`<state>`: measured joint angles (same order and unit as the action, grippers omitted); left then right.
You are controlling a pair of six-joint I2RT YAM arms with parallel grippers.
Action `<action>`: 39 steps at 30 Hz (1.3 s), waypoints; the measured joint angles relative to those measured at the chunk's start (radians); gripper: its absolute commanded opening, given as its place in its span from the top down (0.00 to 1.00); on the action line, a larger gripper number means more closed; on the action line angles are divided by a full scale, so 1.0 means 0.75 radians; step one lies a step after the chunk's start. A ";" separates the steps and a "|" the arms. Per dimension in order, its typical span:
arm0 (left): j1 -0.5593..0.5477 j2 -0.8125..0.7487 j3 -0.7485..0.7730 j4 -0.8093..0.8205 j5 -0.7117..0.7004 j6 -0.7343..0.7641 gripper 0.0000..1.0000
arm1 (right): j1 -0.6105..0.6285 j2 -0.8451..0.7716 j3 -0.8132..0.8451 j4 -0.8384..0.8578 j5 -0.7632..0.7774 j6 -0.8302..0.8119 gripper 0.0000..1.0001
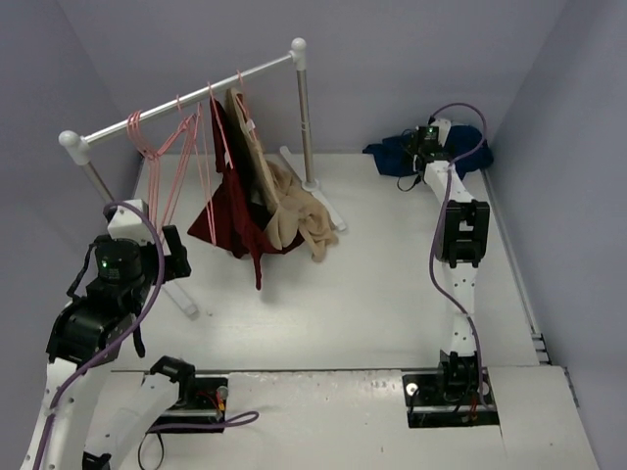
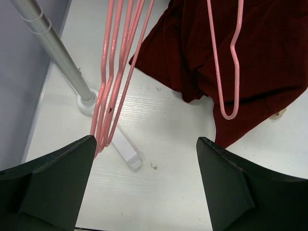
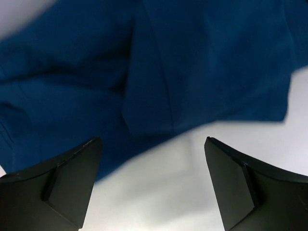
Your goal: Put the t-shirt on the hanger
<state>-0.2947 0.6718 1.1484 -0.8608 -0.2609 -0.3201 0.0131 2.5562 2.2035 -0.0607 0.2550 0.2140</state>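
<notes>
On white table (image 1: 392, 294), grey walls (image 1: 411, 59), t-shirt (image 3: 192, 57) seemingly crumpled, left fingers (image 2: 53, 183), right fingers (image 3: 57, 183) apart

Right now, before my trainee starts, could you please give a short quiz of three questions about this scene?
1. True or false: the right tool is open, with the t-shirt just ahead of it.
2. Which garment hangs beside the dark red garment on the rail? A tan, B green, C white.
3. Fill in: the left tool, open, looks at the empty pink ___.
Key: 1 true. 2 A, the tan garment. 3 hangers.
</notes>
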 measured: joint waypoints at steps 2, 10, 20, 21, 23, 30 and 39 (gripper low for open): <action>0.000 0.018 0.000 0.000 0.003 -0.001 0.19 | -0.008 0.047 0.076 0.023 -0.016 -0.019 0.25; 0.000 0.057 0.000 0.001 0.050 -0.006 0.19 | -0.079 0.146 0.173 0.116 -0.094 -0.074 0.87; 0.000 0.120 0.013 -0.005 0.146 -0.008 0.19 | -0.103 -0.022 -0.206 0.223 -0.213 -0.118 1.00; 0.000 0.129 0.023 -0.005 0.155 -0.008 0.19 | -0.095 -0.095 -0.322 0.236 -0.212 -0.117 1.00; 0.000 0.140 0.043 -0.003 0.175 -0.007 0.19 | -0.060 -0.278 -0.572 0.229 -0.199 -0.110 1.00; 0.000 0.133 0.083 0.006 0.247 -0.007 0.19 | 0.339 -1.025 -1.344 0.259 -0.097 -0.025 1.00; -0.002 0.131 0.129 0.054 0.433 -0.052 0.19 | 1.220 -1.522 -1.817 0.244 -0.111 0.320 0.50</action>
<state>-0.2961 0.7700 1.2454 -0.8199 0.0642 -0.3590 0.9279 1.4146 0.8404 0.1220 0.1716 0.4539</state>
